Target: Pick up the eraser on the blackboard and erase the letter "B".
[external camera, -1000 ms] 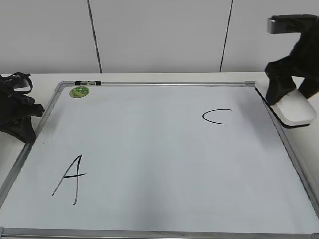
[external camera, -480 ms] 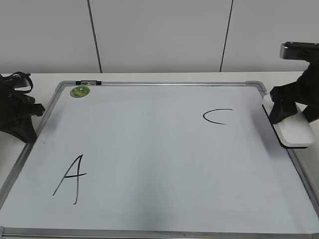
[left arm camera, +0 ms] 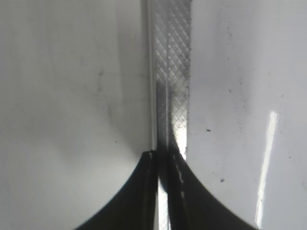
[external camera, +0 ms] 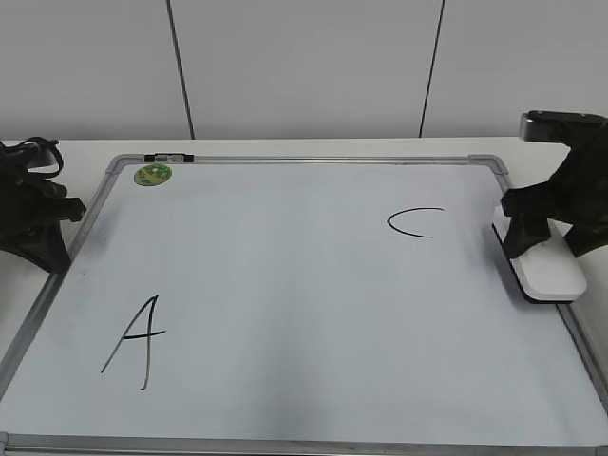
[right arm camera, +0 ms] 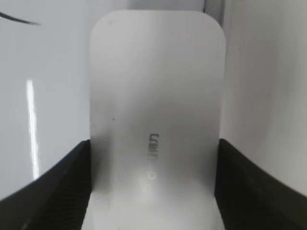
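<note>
While the right gripper (external camera: 549, 237) clamps the eraser (external camera: 543, 268) at the right edge of the exterior view, it sits on the blackboard (external camera: 285, 160) frame, long axis running toward the camera. No "B" visible, just A (external camera: 133, 342) lower left and C (external camera: 415, 222) just left of the eraser.

Left wrist view: left gripper (left arm camera: 163, 163) closed, empty, over the frame.

Right wrist view: both fingers (right arm camera: 57, 182) hug the eraser (right arm camera: 156, 120)'s 2 long sides.

Layout on the blackboard (external camera: 285, 285)

The eraser (external camera: 548, 269) is lying at the right edge, just right of the C (external camera: 414, 222); the A (external camera: 135, 340) is sitting front-left, the magnet (external camera: 152, 175) back-left.
</note>
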`<action>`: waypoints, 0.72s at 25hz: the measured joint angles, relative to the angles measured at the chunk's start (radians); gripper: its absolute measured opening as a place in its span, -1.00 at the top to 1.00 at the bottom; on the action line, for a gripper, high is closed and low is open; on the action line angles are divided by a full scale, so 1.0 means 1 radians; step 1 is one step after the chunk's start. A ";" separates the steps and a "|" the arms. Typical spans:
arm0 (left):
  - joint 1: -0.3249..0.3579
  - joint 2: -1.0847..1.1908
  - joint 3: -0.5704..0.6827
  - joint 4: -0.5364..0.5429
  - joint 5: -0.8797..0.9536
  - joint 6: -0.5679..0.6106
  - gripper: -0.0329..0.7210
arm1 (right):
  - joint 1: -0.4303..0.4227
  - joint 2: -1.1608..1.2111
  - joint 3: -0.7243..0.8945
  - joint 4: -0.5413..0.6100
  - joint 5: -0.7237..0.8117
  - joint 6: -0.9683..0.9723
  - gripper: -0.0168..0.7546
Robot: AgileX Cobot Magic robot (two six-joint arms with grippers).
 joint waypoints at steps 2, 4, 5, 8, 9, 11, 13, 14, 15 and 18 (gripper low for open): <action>0.000 0.000 0.000 0.000 0.000 0.000 0.88 | 0.000 0.017 0.000 0.000 -0.004 0.000 -0.47; 0.000 0.000 0.000 0.000 0.000 0.000 0.88 | 0.000 0.034 0.000 0.000 -0.014 0.002 -0.47; 0.000 0.000 0.000 -0.001 0.000 0.000 0.88 | 0.000 0.039 0.000 0.000 -0.019 0.004 -0.47; 0.000 0.000 0.000 -0.001 0.000 0.000 0.88 | 0.000 0.052 0.000 0.002 -0.039 0.005 -0.47; 0.000 0.000 0.000 -0.001 0.000 0.000 0.88 | 0.000 0.057 0.000 0.002 -0.040 0.005 -0.47; 0.000 0.000 0.000 -0.001 0.000 0.000 0.88 | 0.000 0.065 0.000 0.002 -0.041 0.007 -0.47; 0.000 0.000 0.000 -0.001 0.000 0.000 0.88 | 0.000 0.078 0.000 0.004 -0.043 0.012 -0.47; 0.000 0.000 0.000 -0.001 0.000 0.000 0.88 | 0.000 0.082 0.000 0.004 -0.043 0.017 -0.47; 0.000 0.000 0.000 -0.001 0.000 0.000 0.88 | 0.000 0.084 0.000 0.004 -0.043 0.021 -0.47; 0.000 0.000 0.000 -0.002 0.000 0.000 0.88 | 0.000 0.090 0.000 0.004 -0.043 0.025 -0.56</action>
